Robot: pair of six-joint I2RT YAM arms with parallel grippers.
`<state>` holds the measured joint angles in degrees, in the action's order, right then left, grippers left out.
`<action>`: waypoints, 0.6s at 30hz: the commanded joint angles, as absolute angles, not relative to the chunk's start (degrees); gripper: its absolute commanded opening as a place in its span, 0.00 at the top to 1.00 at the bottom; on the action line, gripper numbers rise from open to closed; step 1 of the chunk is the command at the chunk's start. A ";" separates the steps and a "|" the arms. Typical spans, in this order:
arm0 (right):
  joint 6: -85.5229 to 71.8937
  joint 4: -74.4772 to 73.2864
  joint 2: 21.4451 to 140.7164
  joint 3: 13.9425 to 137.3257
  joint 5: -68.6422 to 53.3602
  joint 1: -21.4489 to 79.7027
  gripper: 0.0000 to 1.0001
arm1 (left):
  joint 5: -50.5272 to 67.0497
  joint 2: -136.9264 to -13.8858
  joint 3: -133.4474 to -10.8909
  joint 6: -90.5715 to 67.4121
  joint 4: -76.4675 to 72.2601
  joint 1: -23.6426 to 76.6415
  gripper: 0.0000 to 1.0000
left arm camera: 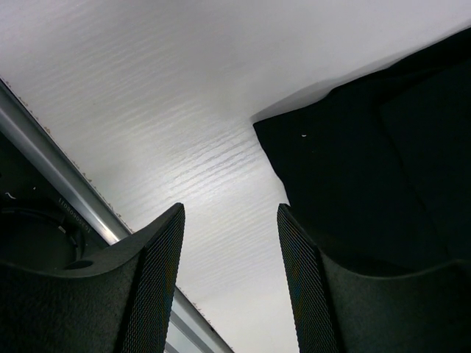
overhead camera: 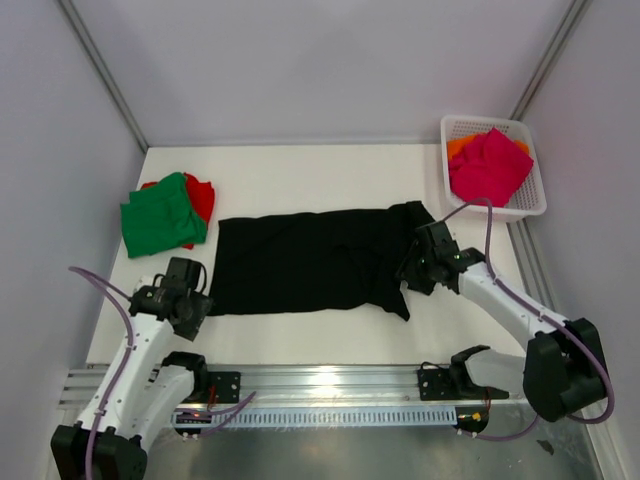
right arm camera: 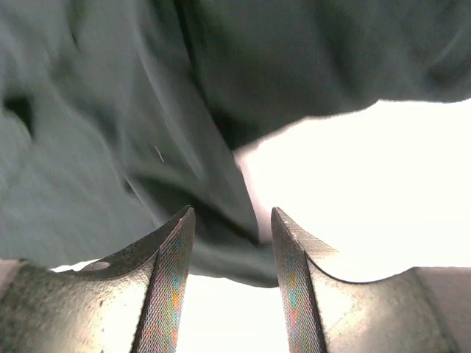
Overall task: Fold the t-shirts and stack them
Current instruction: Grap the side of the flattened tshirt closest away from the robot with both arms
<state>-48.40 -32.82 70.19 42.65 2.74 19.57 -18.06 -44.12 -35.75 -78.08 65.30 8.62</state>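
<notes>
Black t-shirt point(overhead camera: 310, 262) lies spread flat in the middle of the surface point(overhead camera: 300, 180). Left gripper point(left arm camera: 230, 209) is at its near-left corner, jaws apart over bare surface, cloth just beside one of them. Right gripper point(right arm camera: 232, 212) is at the shirt's right end, jaws apart too, nothing pinched. Green shirt point(overhead camera: 160, 215) lies on a red shirt point(overhead camera: 203, 198) far left. Pink shirt point(overhead camera: 490, 165) sits over an orange shirt point(overhead camera: 460, 146) in the white basket point(overhead camera: 535, 195).

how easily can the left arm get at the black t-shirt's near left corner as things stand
Probably easily. The left gripper is open just beside the black t-shirt, whose corner lies flat on the table just ahead of it. Only bare tabletop lies between them, and nothing seems to be in the way.
</notes>
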 commanded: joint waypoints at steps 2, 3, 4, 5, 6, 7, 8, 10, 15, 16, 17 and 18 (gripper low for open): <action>-49.22 -30.76 63.21 34.99 -7.02 21.96 0.49 | -19.16 -46.05 -36.56 -78.75 62.49 8.70 0.44; -49.57 -30.67 62.15 33.76 -7.55 22.32 0.49 | -19.07 -46.40 -36.65 -78.49 62.23 8.79 0.44; -50.44 -30.41 60.05 31.23 -8.08 22.67 0.49 | -19.07 -47.02 -37.09 -77.96 61.79 8.79 0.44; -50.97 -29.80 58.99 29.90 -8.69 23.20 0.49 | -19.07 -47.37 -37.35 -77.70 61.61 8.79 0.44; -51.59 -29.27 58.02 28.66 -8.96 23.38 0.49 | -19.16 -47.63 -37.53 -77.17 61.44 8.70 0.44; -52.03 -28.66 56.44 26.39 -9.31 23.47 0.49 | -19.25 -48.59 -38.23 -76.82 61.17 8.79 0.44; -52.99 -27.78 55.73 25.32 -9.58 23.64 0.49 | -19.42 -49.04 -38.58 -76.12 61.17 8.70 0.44; -53.61 -27.34 54.59 23.48 -9.75 23.73 0.49 | -19.42 -49.92 -39.72 -75.32 61.26 8.70 0.44; -52.48 -28.91 52.65 22.94 -9.23 23.82 0.49 | -19.16 -51.06 -40.61 -74.09 60.82 8.70 0.44; -52.21 -29.18 52.47 22.85 -8.97 23.82 0.49 | -19.16 -51.24 -40.52 -74.09 60.82 8.70 0.44; -52.12 -29.35 52.38 22.68 -9.05 23.91 0.49 | -18.99 -51.24 -40.43 -74.00 60.73 8.70 0.44; -52.21 -29.44 52.03 22.59 -9.14 23.82 0.49 | -18.90 -51.33 -40.43 -74.00 60.82 8.70 0.44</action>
<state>-52.40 -30.02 53.28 22.59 -8.34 23.53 -18.00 -51.07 -38.65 -74.56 62.15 8.62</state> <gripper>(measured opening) 0.508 0.561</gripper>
